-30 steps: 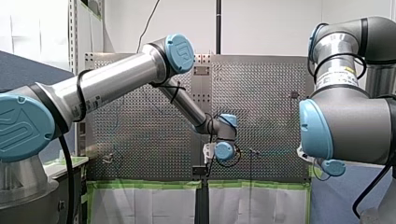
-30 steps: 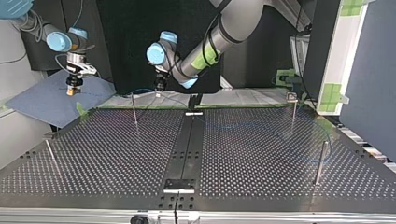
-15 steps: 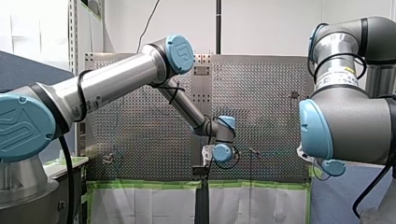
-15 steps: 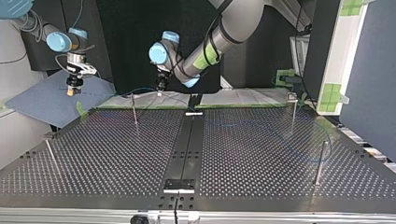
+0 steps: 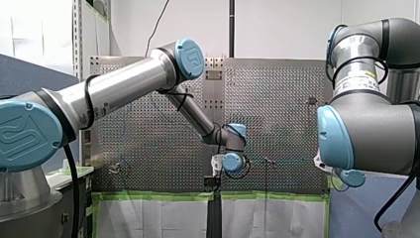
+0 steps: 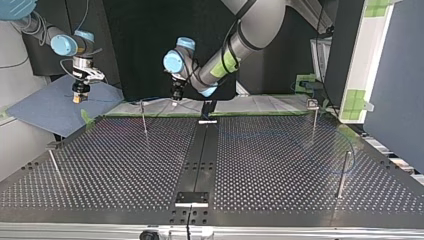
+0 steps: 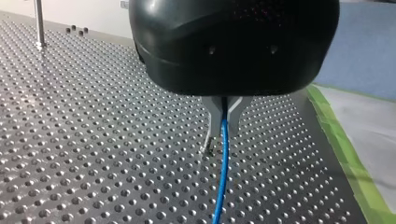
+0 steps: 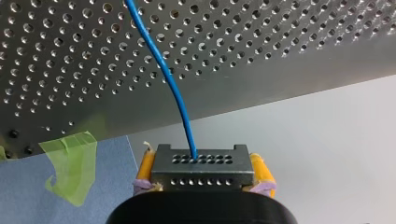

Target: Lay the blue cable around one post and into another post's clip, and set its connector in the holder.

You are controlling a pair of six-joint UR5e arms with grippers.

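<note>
Cable routing under way on perforated black metal worktop (image 6: 125, 165)
My left arm's black end effector (image 7: 224, 116) pinches the thin blue cable (image 7: 222, 158) just above it. My right arm's yellow-padded end effector (image 8: 201, 175) clamps the dark perforated connector block (image 8: 201, 161) beyond its edge. Post routing and connector seating apparently not yet done.

Cannot follow the blue cable (image 7: 223, 154) past the left wrist view's edge, nor past the right wrist view's edge beyond the connector (image 8: 201, 176). Cannot see most of my left gripper (image 7: 224, 112) under its black housing, nor the pad tips of my right gripper (image 8: 204, 167) behind the connector. Too faint in the top view to trace the blue cable over the table (image 6: 125, 165).
</note>
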